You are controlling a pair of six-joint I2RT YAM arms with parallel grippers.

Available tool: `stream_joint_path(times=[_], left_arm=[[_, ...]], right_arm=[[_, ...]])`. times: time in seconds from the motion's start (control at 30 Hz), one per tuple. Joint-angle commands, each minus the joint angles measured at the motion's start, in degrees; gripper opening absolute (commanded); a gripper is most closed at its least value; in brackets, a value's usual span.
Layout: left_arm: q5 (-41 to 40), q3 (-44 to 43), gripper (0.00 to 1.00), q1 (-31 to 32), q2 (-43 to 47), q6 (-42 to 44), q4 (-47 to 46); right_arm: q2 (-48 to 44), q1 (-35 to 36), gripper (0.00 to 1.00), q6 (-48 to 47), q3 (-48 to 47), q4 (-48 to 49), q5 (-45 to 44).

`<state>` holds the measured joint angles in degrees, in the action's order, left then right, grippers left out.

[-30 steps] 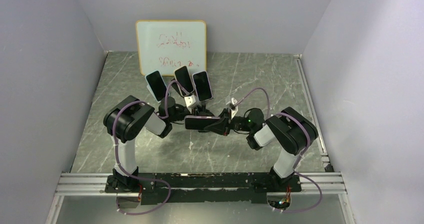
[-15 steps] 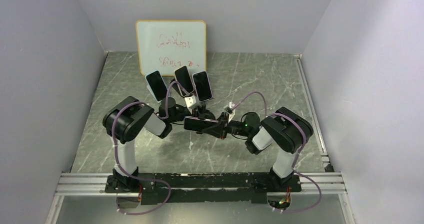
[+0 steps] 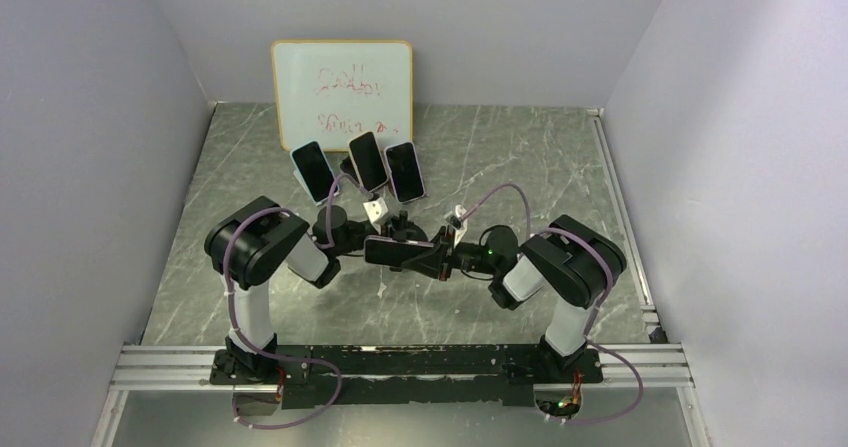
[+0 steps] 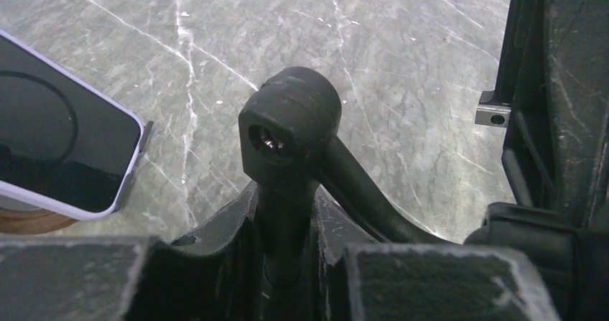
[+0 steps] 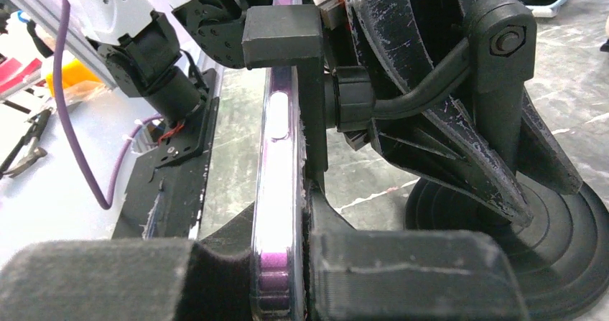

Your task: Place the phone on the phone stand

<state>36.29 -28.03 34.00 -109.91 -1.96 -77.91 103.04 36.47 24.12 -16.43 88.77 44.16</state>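
Note:
The phone (image 3: 398,251), dark-screened with a purple edge, lies level between the two arms at mid table. My right gripper (image 3: 432,257) is shut on its right end. In the right wrist view the phone (image 5: 276,192) stands edge-on between my fingers (image 5: 402,271), its back pressed against the black phone stand's clamp plate (image 5: 310,113). The stand's arm and round base (image 5: 546,228) sit to the right. My left gripper (image 3: 385,229) is shut on the stand's upright post (image 4: 287,127), just below its knuckle joint.
A whiteboard (image 3: 342,92) leans on the back wall. Three other phones (image 3: 367,160) stand on holders just behind the grippers; one shows in the left wrist view (image 4: 61,156). An aluminium rail (image 3: 400,362) runs along the near edge.
My right gripper has carried the phone a little to the left, toward the stand. My left arm has shifted slightly left with the stand in its grip.

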Motion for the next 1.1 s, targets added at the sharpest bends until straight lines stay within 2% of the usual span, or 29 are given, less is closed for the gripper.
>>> stream_joint_path(times=[0.0, 0.27, 0.5, 0.63, 0.77, 0.8, 0.83, 0.87, 1.07], left_arm=[[2.39, 4.56, 0.05, 2.44, 1.92, -6.03, -5.50], [4.32, 6.76, 0.05, 2.73, -0.08, -7.63, -11.23], [4.26, 7.11, 0.05, 2.82, -0.57, -7.95, -12.22], [1.69, 7.82, 0.05, 2.83, 0.20, -8.15, -12.77], [-2.30, 7.99, 0.05, 2.82, 2.50, -7.08, -9.94], [-3.04, 7.84, 0.05, 2.83, 3.07, -6.60, -8.79], [-3.72, 7.63, 0.05, 2.81, 3.42, -6.40, -7.82], [-4.06, 7.33, 0.05, 2.81, 3.62, -6.19, -6.93], [-3.45, 5.25, 0.05, 2.82, 3.47, -6.08, -3.20]], right_arm=[[1.39, -0.63, 0.00, 2.67, 2.90, 12.93, -4.17], [-7.86, -0.69, 0.01, -1.06, -0.64, -0.68, -3.20], [-14.77, -0.66, 0.51, -6.13, -4.27, -16.97, -3.51], [-19.86, -0.71, 0.64, -8.36, -4.81, -22.87, -5.47], [-28.85, -0.84, 0.73, -11.93, -5.17, -31.58, -9.95], [-31.39, -0.87, 0.77, -12.61, -4.86, -33.48, -11.55], [-34.15, -0.87, 0.95, -13.27, -4.63, -36.37, -13.81], [-36.85, -0.87, 0.99, -13.97, -4.63, -38.94, -15.66], [-50.56, 1.67, 1.00, -22.71, -8.97, -62.71, -27.48]])
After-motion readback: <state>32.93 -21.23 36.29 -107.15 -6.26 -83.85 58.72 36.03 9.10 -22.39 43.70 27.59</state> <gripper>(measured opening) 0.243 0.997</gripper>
